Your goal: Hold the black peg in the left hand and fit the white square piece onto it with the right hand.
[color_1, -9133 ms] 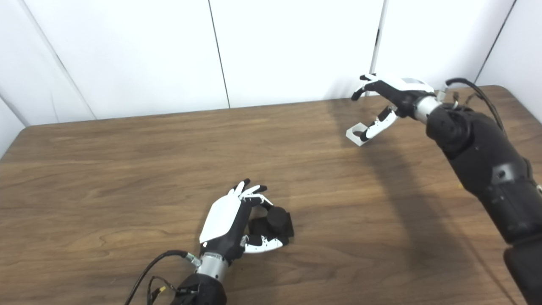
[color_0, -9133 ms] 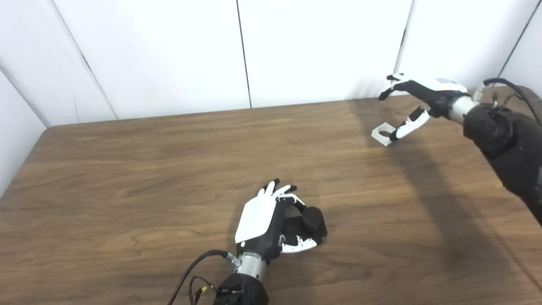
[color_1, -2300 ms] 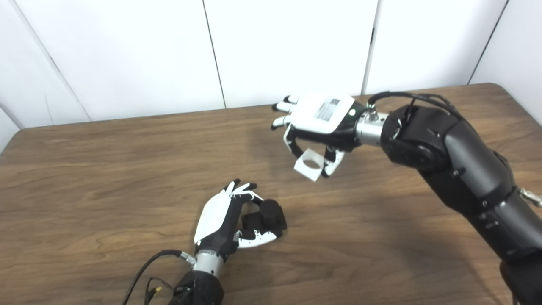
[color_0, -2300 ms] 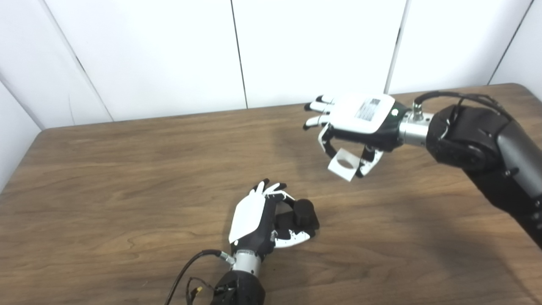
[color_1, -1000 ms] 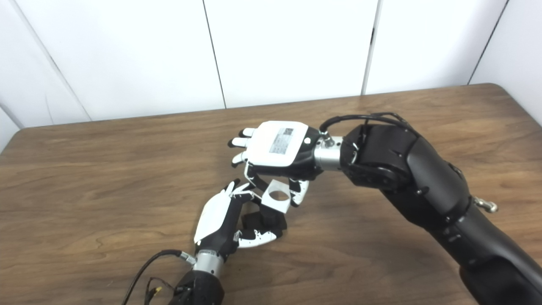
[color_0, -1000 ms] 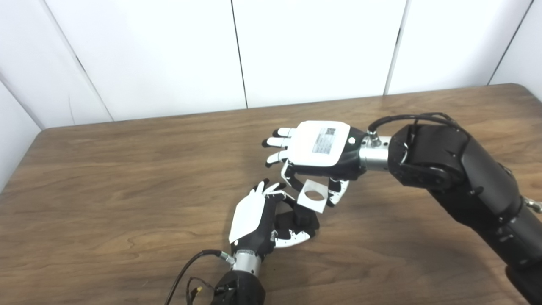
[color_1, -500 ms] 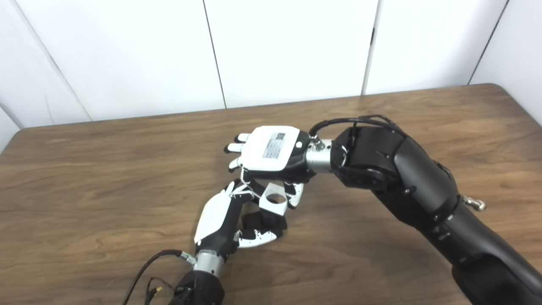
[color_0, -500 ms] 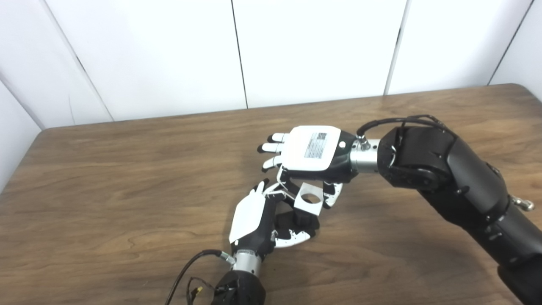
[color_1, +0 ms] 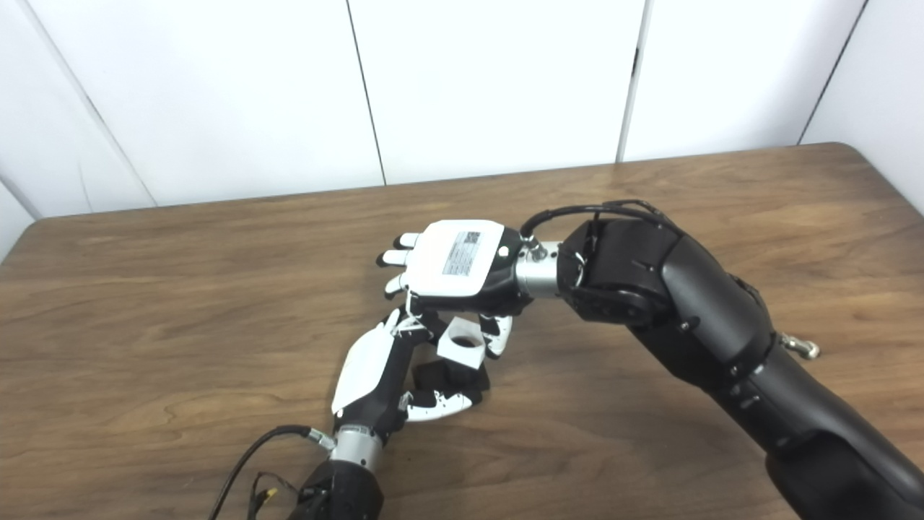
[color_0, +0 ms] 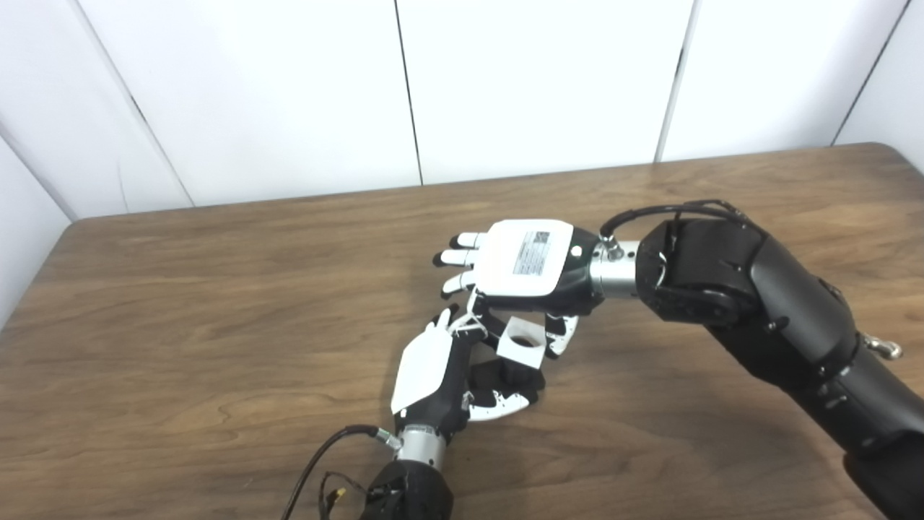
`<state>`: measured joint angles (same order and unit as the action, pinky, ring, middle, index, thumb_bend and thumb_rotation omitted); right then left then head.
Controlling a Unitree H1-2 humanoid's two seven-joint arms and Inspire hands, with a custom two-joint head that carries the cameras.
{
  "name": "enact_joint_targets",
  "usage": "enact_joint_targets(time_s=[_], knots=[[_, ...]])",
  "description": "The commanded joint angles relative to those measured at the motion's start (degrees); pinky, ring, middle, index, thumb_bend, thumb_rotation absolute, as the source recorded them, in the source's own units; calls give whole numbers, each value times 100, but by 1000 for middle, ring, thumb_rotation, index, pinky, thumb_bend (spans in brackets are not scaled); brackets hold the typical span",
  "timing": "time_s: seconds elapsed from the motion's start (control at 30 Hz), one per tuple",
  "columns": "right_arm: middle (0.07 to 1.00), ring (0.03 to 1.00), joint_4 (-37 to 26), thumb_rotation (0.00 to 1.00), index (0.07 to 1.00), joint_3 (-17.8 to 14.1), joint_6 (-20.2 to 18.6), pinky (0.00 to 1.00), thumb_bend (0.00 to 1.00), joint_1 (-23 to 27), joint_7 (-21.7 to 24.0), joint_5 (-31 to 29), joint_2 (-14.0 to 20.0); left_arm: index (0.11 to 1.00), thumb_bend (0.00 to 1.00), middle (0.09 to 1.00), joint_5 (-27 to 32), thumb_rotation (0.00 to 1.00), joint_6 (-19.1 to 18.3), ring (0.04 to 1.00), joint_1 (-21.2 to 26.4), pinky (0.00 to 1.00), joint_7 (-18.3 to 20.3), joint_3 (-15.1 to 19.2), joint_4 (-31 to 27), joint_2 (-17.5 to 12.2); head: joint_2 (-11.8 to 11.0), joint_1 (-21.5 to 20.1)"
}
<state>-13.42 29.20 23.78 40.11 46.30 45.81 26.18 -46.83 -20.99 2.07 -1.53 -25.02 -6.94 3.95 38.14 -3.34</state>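
Right hand (color_0: 530, 263): palm down, back plate uppermost, closed on the white square piece (color_0: 521, 344), which is pinched beneath it between thumb and one finger; the remaining fingers point left and stand spread clear of the work.

White square piece: flat block with a round through-hole, hole facing up and slightly tilted, sitting directly over the black peg (color_1: 451, 373) and apparently starting onto its top (whether the peg tip has entered the hole cannot be told from either view).

Left hand (color_0: 440, 375): resting on the table (color_0: 180, 303), thumb side toward the right, curled around the peg's black base and holding it upright. Its fingertips (color_0: 451, 318) lie just beside the right hand's lower fingers, possibly touching.

Table: brown wood grain, white panelled wall behind; a cable trails from the left wrist.

Step in hand, as judged: seating the piece on the peg. To do it well, level the block so the hole's axis matches the peg, then lower straight down with light pressure. Keep the left hand steady. Avoid forcing a tilted block, which would likely jam or tip the peg.
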Motion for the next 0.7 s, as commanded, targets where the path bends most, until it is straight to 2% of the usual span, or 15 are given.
enact_joint_targets(time_s=[0.0, 0.67], knots=[[887, 1000, -21, 147, 493, -28, 175, 1000, 525, 229, -148, -6, 4, 484, 524, 887, -51, 68, -182, 1000, -26, 1000, 5, 44, 333, -17, 7, 17], [898, 1000, -250, 147, 487, 204, 285, 1000, 526, 90, -155, -29, 101, 485, 524, 892, 50, 67, -215, 1000, 42, 1000, -111, 70, 439, 44, -21, 99]])
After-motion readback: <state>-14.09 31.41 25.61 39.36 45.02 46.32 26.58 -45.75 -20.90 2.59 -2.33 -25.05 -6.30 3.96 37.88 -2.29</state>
